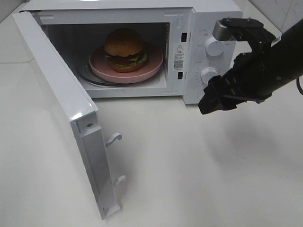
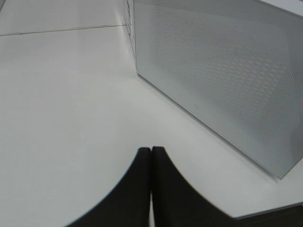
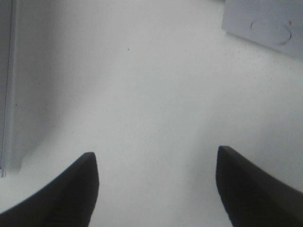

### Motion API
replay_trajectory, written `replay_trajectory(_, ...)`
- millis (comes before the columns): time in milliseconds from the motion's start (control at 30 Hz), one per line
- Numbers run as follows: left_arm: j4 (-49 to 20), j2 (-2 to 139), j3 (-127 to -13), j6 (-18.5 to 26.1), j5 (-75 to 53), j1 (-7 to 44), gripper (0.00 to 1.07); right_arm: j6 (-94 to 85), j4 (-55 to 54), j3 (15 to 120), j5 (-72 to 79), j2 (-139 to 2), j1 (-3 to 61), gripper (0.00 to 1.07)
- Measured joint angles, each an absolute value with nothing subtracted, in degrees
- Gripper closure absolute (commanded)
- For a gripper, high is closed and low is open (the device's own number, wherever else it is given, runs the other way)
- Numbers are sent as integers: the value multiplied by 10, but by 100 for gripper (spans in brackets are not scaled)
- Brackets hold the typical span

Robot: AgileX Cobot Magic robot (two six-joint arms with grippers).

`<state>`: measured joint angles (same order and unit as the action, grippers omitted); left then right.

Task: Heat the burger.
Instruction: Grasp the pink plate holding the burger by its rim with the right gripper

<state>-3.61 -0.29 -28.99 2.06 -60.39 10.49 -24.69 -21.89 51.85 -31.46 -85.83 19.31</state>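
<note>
Burger (image 1: 124, 48) sits in the microwave (image 1: 191, 92); door (image 1: 52, 80) open, needs shutting, then heat — right gripper (image 3: 155, 151) wide & empty; left gripper (image 2: 151, 150) clenched.

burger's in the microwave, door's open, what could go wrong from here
1. The door stands wide open; if the open right claw, near the lower knob, turns a dial first, heating likely won't start.
2. The pink plate under the burger sits near the cavity's front; a hard door swing might jolt it.
3. The shut left claw faces the door's outside; a hard push could shift the whole microwave.
</note>
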Motion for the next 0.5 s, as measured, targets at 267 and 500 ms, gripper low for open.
replay_trajectory(267,-36,-3,-290,21,-604,105,106,-317,-215,569,-316,-898,232,41)
replay_trajectory(500,-36,-3,-290,21,-604,105,106,-371,-140,623,-328,-961,305,41)
